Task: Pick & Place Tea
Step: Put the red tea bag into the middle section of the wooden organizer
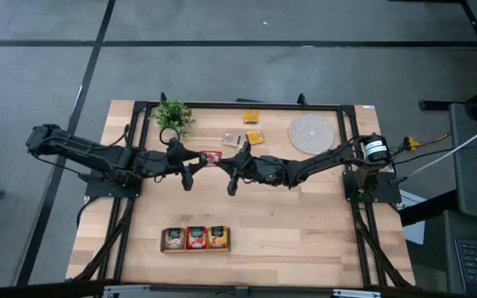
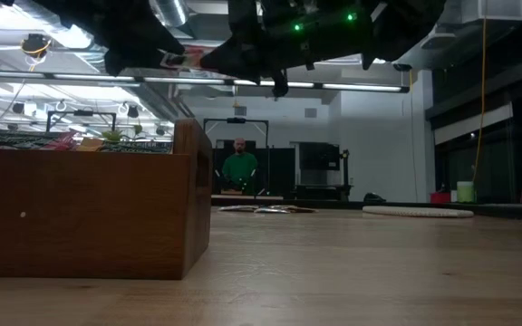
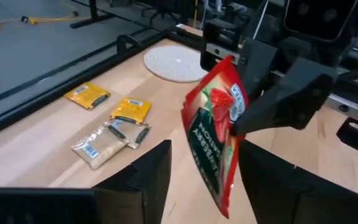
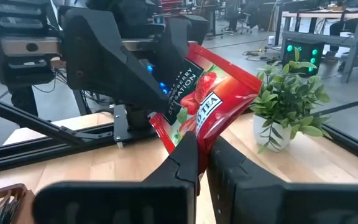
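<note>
A red tea sachet with a strawberry print hangs in the air between the two arms above the table's middle. My right gripper is shut on it. My left gripper is open, one finger on each side of the sachet; I cannot tell whether either finger touches it. Two yellow sachets and pale ones lie flat on the table near the far edge. The wooden tray near the near edge holds sachets in its three compartments. My right gripper pinches the red sachet between its two fingers at one edge. The fingers come at it about level, from the table's right side. The sachet is lifted clear of the table and stands tilted, reaching into the gap of my open left gripper.
A round pale woven mat lies at the far right of the table and a small potted plant stands at the far left. In the low view the tray fills the near left. A person stands in the room far behind.
</note>
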